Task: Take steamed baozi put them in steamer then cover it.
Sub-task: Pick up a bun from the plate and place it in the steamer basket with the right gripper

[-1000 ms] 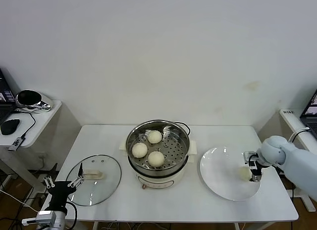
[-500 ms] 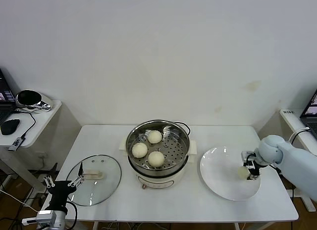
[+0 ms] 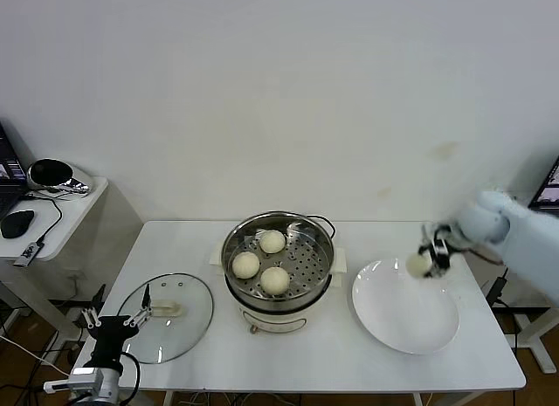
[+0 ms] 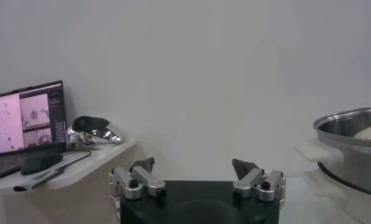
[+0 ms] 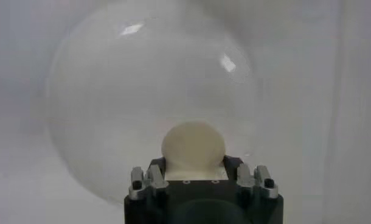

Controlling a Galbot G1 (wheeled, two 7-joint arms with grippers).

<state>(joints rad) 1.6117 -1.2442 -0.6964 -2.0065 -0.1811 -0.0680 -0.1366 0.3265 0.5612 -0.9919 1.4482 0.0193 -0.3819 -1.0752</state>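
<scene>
Three cream-white baozi (image 3: 274,280) lie on the perforated tray inside the shiny steel steamer (image 3: 318,254) at the table's middle. My right gripper (image 3: 428,261) is shut on a fourth baozi (image 3: 417,264) (image 5: 193,148) and holds it in the air above the far edge of the white plate (image 3: 404,317) (image 5: 100,115). The glass cover (image 3: 179,323) with its cream handle lies flat on the table at the left. My left gripper (image 3: 113,321) (image 4: 194,173) waits open and empty off the table's front left corner, beside the cover.
A side table (image 3: 65,209) at the far left carries a mouse, cables and a shiny round object. The steamer's power cord runs behind the pot. Bare white tabletop (image 3: 332,358) lies between the steamer, the plate and the front edge.
My right gripper closed on the baozi on the plate and lifted it up and back, off the plate's surface. The left arm has barely moved.
</scene>
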